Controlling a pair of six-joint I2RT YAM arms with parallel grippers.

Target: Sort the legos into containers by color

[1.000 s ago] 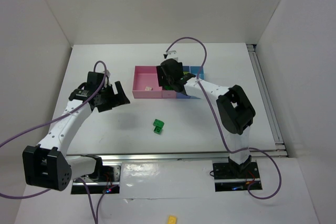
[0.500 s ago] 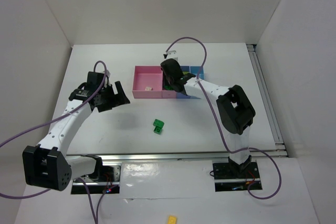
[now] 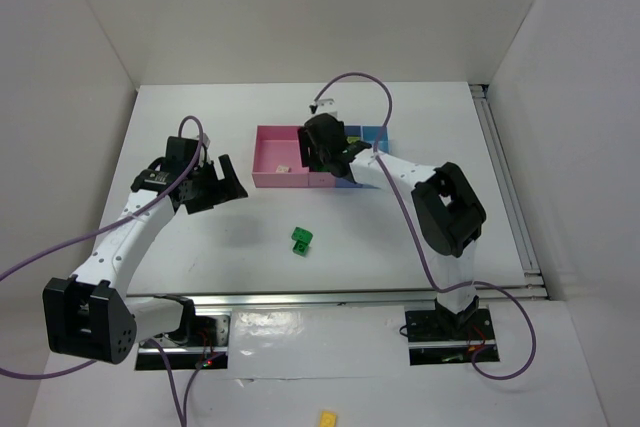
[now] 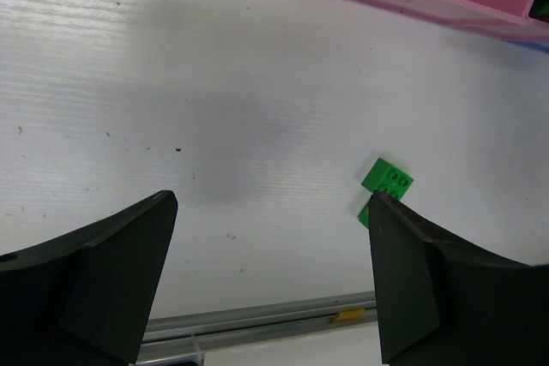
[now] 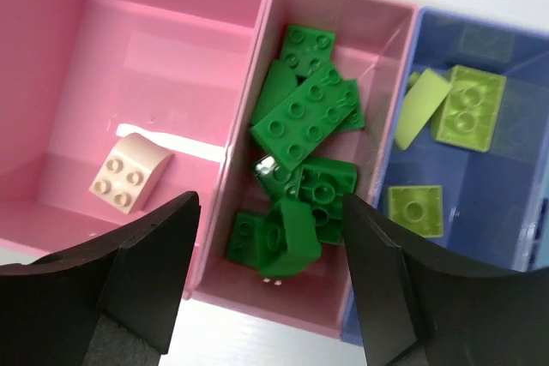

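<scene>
The containers stand in a row: a pink tray (image 3: 272, 147), a second pink tray (image 5: 377, 36), a blue tray (image 3: 372, 134) and a light blue tray. My right gripper (image 3: 325, 150) hangs open and empty over the second pink tray, its midpoint (image 5: 270, 285) above several green legos (image 5: 304, 117) piled inside. Yellow-green legos (image 5: 467, 109) lie in the blue tray (image 5: 515, 177). A cream brick (image 5: 129, 173) lies in the first pink tray (image 5: 154, 57). Two green legos sit on the table; they also show in the left wrist view (image 4: 387, 179). My left gripper (image 3: 215, 187) is open and empty, left of those legos (image 4: 270, 285).
A lone yellow brick (image 3: 327, 416) lies below the table's near edge. A metal rail (image 3: 330, 297) runs along the front. White walls close in the table on the left, back and right.
My right gripper has shifted slightly to the left over the trays. The left arm and the green legos on the table have not moved.
</scene>
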